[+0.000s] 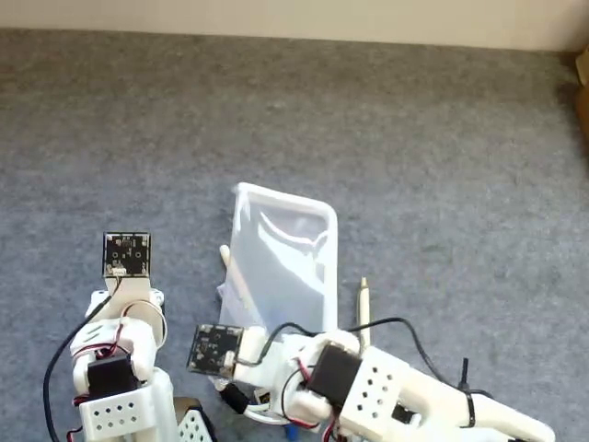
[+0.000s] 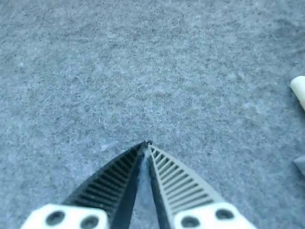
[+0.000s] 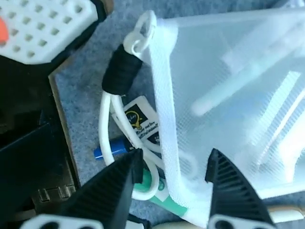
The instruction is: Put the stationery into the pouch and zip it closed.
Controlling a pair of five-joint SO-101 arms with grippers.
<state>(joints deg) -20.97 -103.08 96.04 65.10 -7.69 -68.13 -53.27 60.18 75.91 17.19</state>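
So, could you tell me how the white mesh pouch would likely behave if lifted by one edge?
The mesh pouch looks like thin, soft netting, so it would probably sag and fold rather than stay flat. The items inside, seen through it, would likely slide toward the low end. Its cord loop may trail or snag.

Overhead, close right wrist: same pouch (image 1: 281, 258)

A translucent white mesh pouch (image 3: 238, 71); by the black-ribbed right claw (image 3: 175, 155), a blue plastic pen (image 3: 107, 149) and a green stick (image 3: 164, 198), on the mottled grey felt table (image 1: 414, 120).
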